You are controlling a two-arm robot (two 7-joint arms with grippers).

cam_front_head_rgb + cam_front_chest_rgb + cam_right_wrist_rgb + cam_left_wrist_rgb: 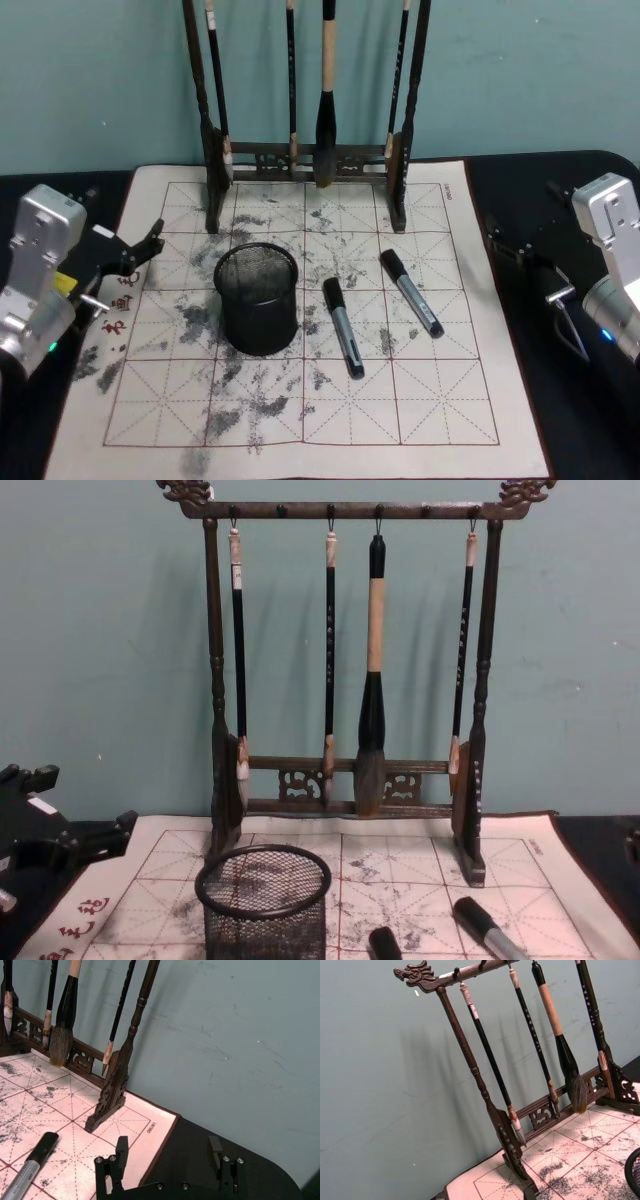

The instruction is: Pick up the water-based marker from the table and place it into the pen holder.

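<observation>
Centrally, black wire-mesh cylindrical pen holder (257, 300), two grey black-capped markers (342, 326) beside it, right gripper (502, 242) mid-right, fingers (121, 1146) spread, left gripper (148, 246) mid-left, grip unclear.

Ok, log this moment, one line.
left pincer: open, left edge of white gridded mat; right pincer: open, off mat; grey black-capped markers: two, on mat; black wire-mesh pen holder: empty

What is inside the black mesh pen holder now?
The pen holder looks empty through its open top. Its near wall hides part of the bottom. Both markers lie beside it.
</observation>
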